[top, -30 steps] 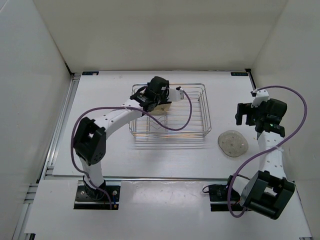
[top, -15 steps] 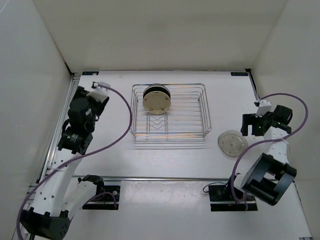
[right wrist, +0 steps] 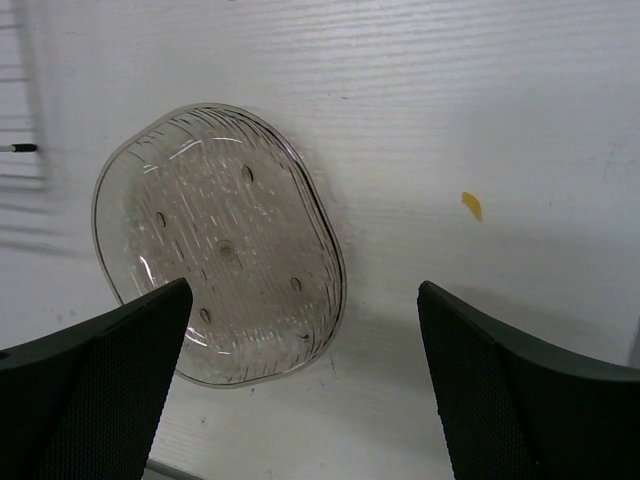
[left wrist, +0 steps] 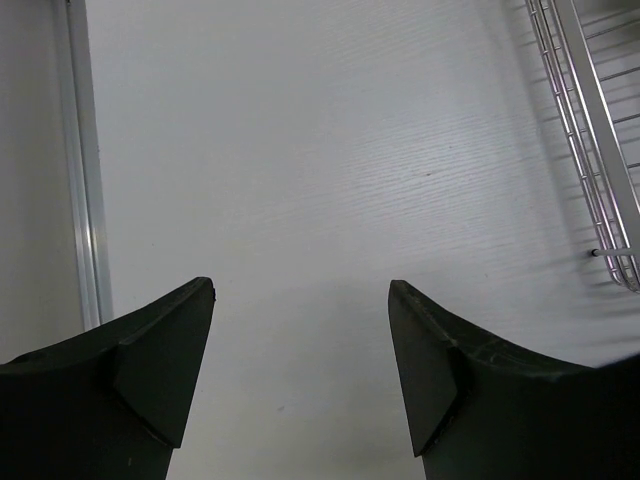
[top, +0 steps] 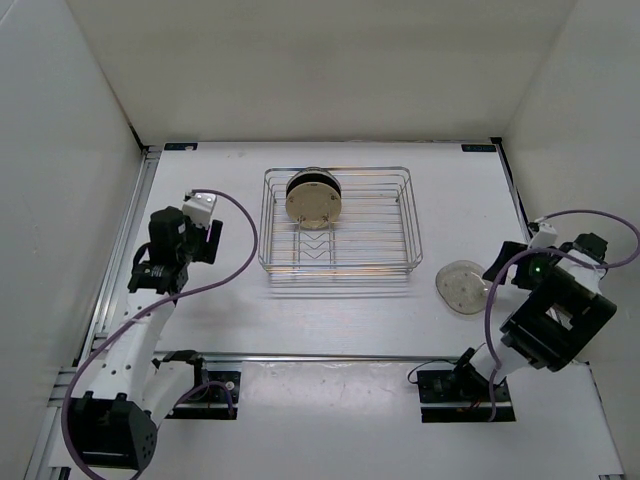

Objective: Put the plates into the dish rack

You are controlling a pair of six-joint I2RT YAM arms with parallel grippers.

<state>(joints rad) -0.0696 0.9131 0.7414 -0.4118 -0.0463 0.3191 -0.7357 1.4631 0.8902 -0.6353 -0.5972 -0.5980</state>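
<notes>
— Right wrist first: where do we stand with our right claw (right wrist: 305, 290)?
— We have it spread wide and gripping nothing. The grey plate (right wrist: 220, 245) lies flat on the bench (right wrist: 480, 90) just ahead of it, offset toward one finger, whose tip overlaps the plate's near rim in that view. Whether they touch, we cannot tell.
— So which step are we on?
— We judge it to be the fetch of the one loose plate: hovering to grasp, nothing lifted yet. A flat saucer gives us little to bite on. Next we would shift over one edge, set one finger outside the rim and one inside, then close and tip it up.
— Anything beside it?
— Only a small yellow fleck (right wrist: 472, 205) on the bench, apart from the plate.
— And our left claw (left wrist: 300, 290)?
— Equally wide and empty, over bare bench, with a corner of the rack (left wrist: 600, 150) off to its side.
— Farther out?
— From above, the rack sits mid-bench, a small gap from the grey plate. At its far end a tan plate (top: 313, 205) stands on edge in the dividers, with a black plate (top: 312, 179) close behind it. We cannot make out a fourth.
— Then where does ours go?
— We reckon a free divider slot nearer us than the tan plate, lowered in on edge.
</notes>
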